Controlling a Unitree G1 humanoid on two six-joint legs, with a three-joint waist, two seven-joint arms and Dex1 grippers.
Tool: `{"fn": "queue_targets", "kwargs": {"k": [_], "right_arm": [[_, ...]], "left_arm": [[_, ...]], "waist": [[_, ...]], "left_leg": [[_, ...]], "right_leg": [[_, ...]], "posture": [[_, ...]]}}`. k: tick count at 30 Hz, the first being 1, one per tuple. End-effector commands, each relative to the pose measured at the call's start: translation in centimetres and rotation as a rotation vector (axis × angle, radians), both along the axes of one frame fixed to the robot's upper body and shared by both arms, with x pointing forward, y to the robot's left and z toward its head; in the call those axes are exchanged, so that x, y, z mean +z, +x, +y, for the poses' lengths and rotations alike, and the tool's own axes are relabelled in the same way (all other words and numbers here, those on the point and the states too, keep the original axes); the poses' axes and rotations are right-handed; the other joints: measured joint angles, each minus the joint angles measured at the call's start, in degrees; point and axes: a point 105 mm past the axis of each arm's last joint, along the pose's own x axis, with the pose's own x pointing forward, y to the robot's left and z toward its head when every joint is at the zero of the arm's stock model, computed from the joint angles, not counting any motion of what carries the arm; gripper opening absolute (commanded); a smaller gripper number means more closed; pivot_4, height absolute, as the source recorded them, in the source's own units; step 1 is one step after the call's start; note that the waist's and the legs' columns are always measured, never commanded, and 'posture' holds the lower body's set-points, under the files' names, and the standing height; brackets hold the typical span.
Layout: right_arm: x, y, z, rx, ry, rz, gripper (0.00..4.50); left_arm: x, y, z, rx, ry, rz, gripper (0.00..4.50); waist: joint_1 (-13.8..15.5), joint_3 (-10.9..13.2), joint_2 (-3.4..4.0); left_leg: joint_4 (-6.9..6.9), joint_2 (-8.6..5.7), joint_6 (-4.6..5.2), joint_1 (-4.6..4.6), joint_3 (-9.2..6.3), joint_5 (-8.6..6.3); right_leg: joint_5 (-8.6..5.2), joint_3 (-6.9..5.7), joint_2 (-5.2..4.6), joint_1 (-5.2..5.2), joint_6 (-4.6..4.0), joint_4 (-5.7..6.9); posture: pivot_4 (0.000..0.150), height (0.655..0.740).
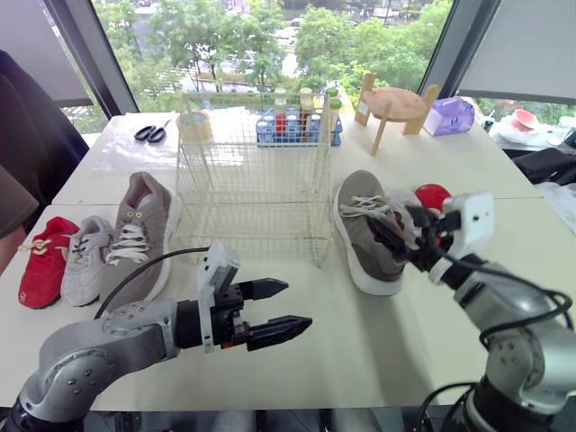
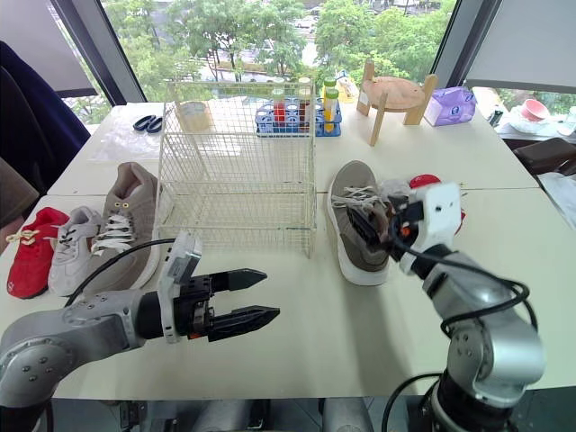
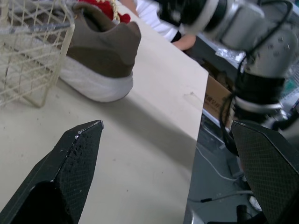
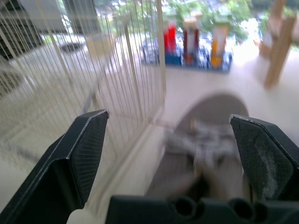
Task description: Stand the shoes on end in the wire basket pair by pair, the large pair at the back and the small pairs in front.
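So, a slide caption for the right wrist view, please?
Open right gripper facing a brown shoe beside the wire basket.

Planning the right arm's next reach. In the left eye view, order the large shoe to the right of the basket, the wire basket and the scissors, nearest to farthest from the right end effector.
1. Large shoe, just at the open right end effector.
2. Wire basket, mid-table, left of that shoe.
3. Scissors, at the table's back left.
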Motion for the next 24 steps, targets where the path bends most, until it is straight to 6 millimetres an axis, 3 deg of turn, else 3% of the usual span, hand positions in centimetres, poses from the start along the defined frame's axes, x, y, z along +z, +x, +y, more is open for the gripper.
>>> {"fn": "queue_targets", "kwargs": {"k": [1,9,12,15,20,23,24], "right_arm": [[-0.8,-0.6,-0.3,-0.063,-0.020,-0.029,4.46],[-5.0,0.5,-0.9,-0.129,-0.047,0.059,4.46],[-7.6,0.7,-1.2,-0.164,-0.058,0.122,4.46],[-8.8,0.7,-1.1,-0.170,-0.082,0.130,3.69],[-9.9,0.6,-1.3,-0.189,-0.114,0.138,1.69],[-9.6,0.6,-1.4,-0.210,-0.108,0.122,0.54],[-8.3,1.0,-1.5,-0.228,-0.104,0.076,0.33]], "left_arm": [[-0.3,0.1,0.2,-0.015,0.027,-0.018,4.50],[-0.8,0.5,0.5,-0.006,0.052,-0.026,4.50],[-1.0,0.6,0.8,0.011,0.071,-0.034,4.50],[-1.0,0.7,1.2,0.024,0.078,-0.037,4.50],[-0.8,1.0,1.6,0.032,0.084,-0.044,4.50],[-0.5,1.4,1.9,0.034,0.084,-0.050,4.50],[-0.2,1.6,2.1,0.036,0.075,-0.053,4.50]], "waist": [[-0.03,0.00,0.00],[-0.07,-0.01,-0.02],[-0.04,-0.06,-0.10],[-0.04,-0.26,-0.43],[0.05,-0.43,-0.70],[0.06,-0.44,-0.71],[0.09,-0.44,-0.72]], "left_leg": [[0.02,0.00,0.00,0.01,0.00,0.00],[0.04,0.06,0.00,0.02,0.04,0.00],[0.05,0.07,0.00,0.03,0.03,0.00],[0.05,0.09,0.00,0.16,0.03,0.00],[0.03,0.13,-0.01,0.38,0.02,-0.01],[-0.08,0.14,-0.02,0.66,0.01,-0.02],[-0.13,0.14,-0.03,0.79,0.01,-0.03]], "right_leg": [[-0.01,0.00,0.02,0.04,0.00,-0.04],[-0.01,0.05,0.09,0.04,0.00,-0.09],[-0.01,0.05,0.09,0.05,0.00,-0.09],[-0.02,0.05,0.10,0.20,0.00,-0.10],[-0.03,0.05,0.09,0.46,-0.02,-0.21],[-0.05,0.04,0.07,0.75,-0.02,-0.34],[-0.07,0.03,0.05,0.86,-0.02,-0.38]], "posture": [[0.150,0.7400],[0.150,0.7400],[0.150,0.7400],[0.150,0.7400],[0.150,0.7400],[0.150,0.7400],[0.150,0.7400]]}}
